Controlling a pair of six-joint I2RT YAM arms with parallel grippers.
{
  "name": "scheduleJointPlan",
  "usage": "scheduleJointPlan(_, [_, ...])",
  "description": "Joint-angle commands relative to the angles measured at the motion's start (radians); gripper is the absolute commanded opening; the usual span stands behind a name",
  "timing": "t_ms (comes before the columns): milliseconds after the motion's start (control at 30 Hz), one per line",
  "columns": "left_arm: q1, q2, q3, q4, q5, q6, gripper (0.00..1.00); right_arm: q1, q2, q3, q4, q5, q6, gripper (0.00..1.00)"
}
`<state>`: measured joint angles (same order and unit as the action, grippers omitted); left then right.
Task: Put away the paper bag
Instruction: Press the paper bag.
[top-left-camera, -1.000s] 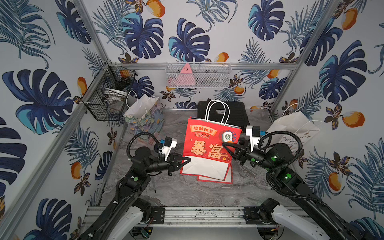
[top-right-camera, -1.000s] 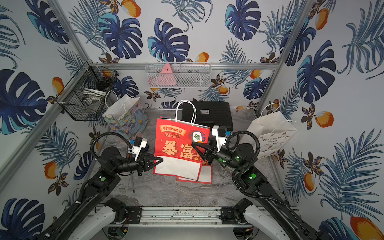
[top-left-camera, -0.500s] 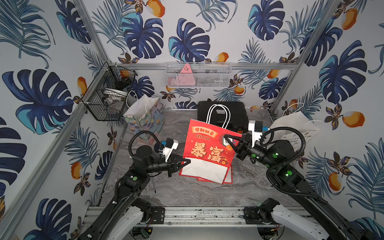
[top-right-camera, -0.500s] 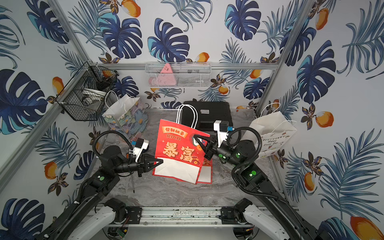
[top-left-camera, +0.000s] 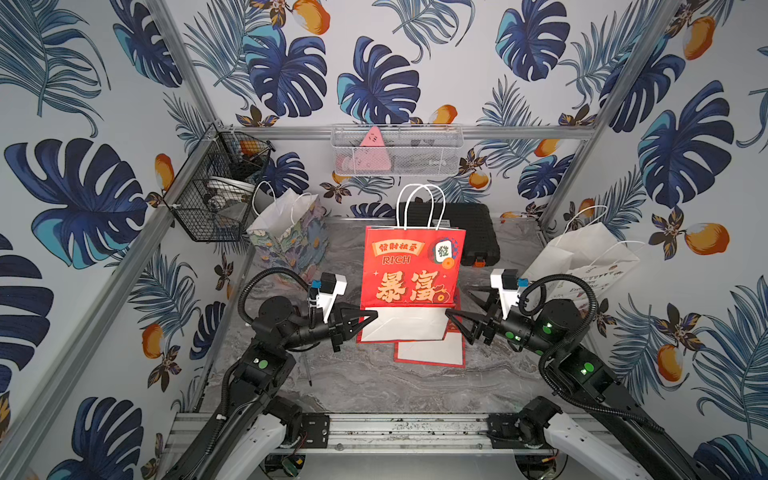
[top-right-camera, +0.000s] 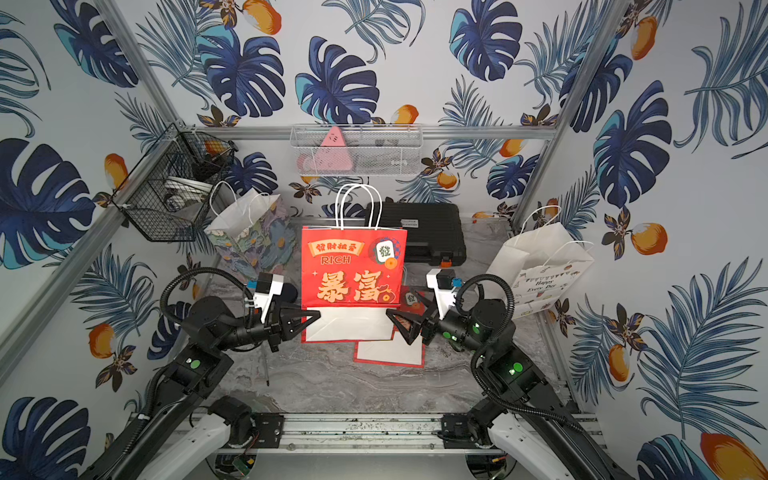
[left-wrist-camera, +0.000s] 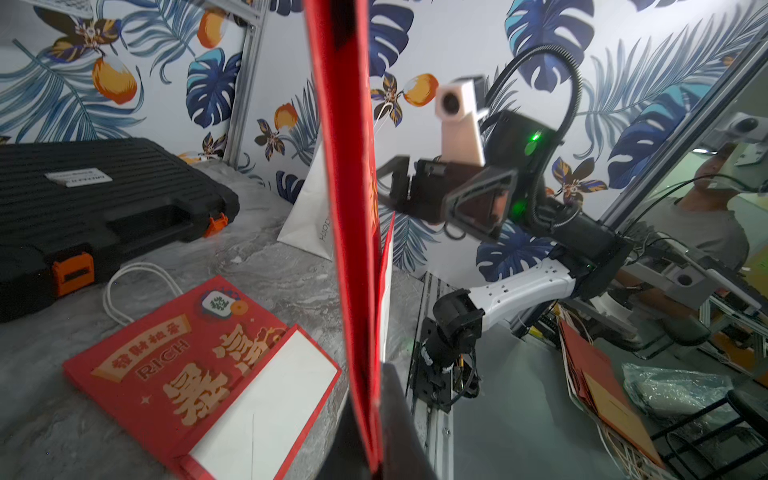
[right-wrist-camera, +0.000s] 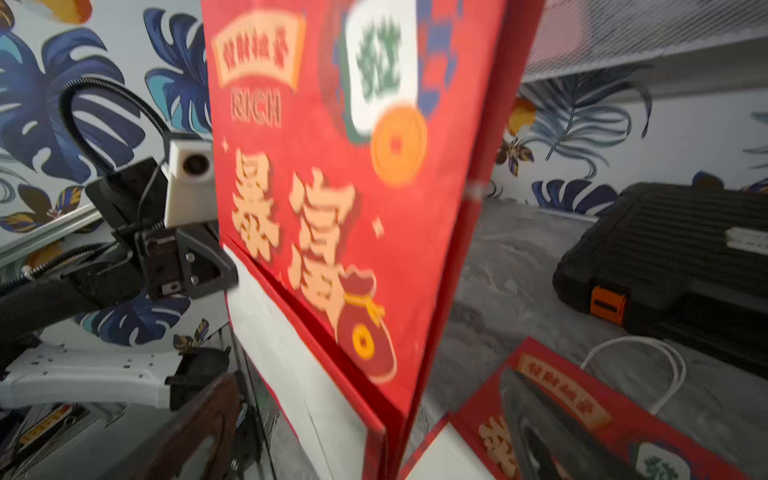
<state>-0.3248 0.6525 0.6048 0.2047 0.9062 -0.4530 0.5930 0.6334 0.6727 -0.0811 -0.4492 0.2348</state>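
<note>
Here, the presumably light, crushable red paper bag (top-left-camera: 411, 270) is pinched at its lower corner by the left gripper (top-left-camera: 368, 318); right gripper (top-left-camera: 457, 303) jaws spread; creased edges likely grip best.

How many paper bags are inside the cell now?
4: upright red bag, pinched by left gripper; flat red bag on the table; floral bag, back left; white bag, right wall.

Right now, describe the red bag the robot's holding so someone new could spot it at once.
Find the black case at the back of the marble table; the red paper bag stands upright just in front of it, its lower corner pinched by the left gripper. Unlike its twin lying flat beneath it, this one is raised on end.
</note>
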Motion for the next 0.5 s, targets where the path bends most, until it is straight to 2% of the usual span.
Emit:
scheduleJointPlan(0, [0.001, 0.007, -0.015, 0.293, 0.021, -0.134, 0.00, 0.002, 0.021, -0.010, -0.018, -0.218, -0.009, 1.00])
scheduleJointPlan(100, [0.001, 0.029, -0.019, 0.416, 0.044, -0.200, 0.00, 0.001, 0.083, 0.047, -0.038, -0.192, -0.033, 1.00])
scheduleJointPlan(200, [0.002, 0.036, -0.023, 0.466, 0.047, -0.235, 0.00, 0.001, 0.116, 0.076, -0.011, -0.177, -0.041, 0.98])
scheduleJointPlan(367, [0.001, 0.030, -0.019, 0.370, 0.057, -0.193, 0.00, 0.002, 0.121, 0.038, 0.262, -0.302, 0.095, 0.81])
scheduleJointPlan(467, [0.001, 0.021, -0.032, 0.361, 0.057, -0.193, 0.00, 0.002, 0.136, 0.004, 0.437, -0.313, 0.202, 0.62])
